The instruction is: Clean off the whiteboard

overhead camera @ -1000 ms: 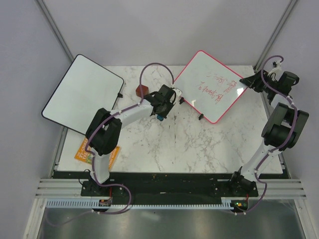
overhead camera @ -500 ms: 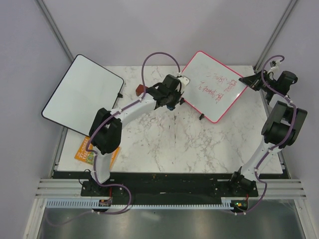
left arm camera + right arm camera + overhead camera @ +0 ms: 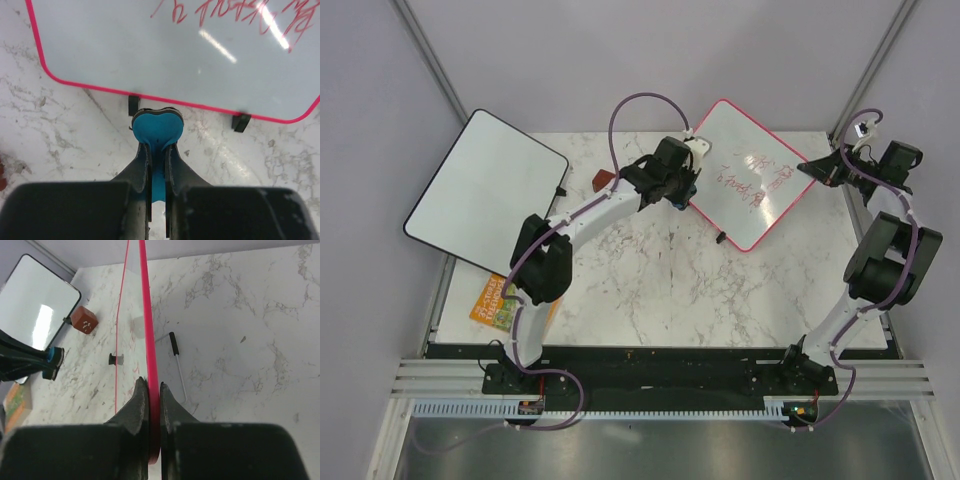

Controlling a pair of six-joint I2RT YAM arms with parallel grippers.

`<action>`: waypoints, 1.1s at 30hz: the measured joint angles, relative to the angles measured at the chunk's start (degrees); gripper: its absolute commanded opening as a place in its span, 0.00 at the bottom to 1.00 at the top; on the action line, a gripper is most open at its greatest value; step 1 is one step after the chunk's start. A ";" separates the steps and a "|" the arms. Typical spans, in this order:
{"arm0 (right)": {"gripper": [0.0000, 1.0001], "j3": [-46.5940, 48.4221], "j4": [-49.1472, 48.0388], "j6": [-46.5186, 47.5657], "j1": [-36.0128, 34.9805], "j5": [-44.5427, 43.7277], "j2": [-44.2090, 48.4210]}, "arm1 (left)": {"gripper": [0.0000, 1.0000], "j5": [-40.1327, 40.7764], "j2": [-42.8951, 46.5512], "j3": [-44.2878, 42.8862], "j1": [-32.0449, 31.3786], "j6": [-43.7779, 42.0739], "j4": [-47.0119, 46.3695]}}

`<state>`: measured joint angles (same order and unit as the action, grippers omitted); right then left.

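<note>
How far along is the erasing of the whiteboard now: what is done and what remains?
Done: right gripper clamps the whiteboard by its pink edge; left gripper holds a blue eraser. In hand: eraser is near the board's edge. Left: all the red writing, not yet wiped.

Pink-framed whiteboard (image 3: 760,205), red scribbles; blue eraser (image 3: 156,127); grey-veined white marble table (image 3: 660,290).

Left tool (image 3: 157,150) and right tool (image 3: 152,387) both clamped, reaching far forward, fairly close together.
</note>
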<state>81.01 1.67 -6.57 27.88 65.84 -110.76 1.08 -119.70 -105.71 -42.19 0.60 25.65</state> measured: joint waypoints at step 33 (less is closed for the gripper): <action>0.00 7.80 30.38 31.45 1.38 2.03 1.25 | 0.02 8.28 -19.26 -7.96 -3.78 7.41 -38.05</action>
<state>88.82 32.05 24.88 29.26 67.88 -109.51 9.37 -138.96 -113.67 -45.98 8.01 -12.40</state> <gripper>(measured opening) 0.064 0.074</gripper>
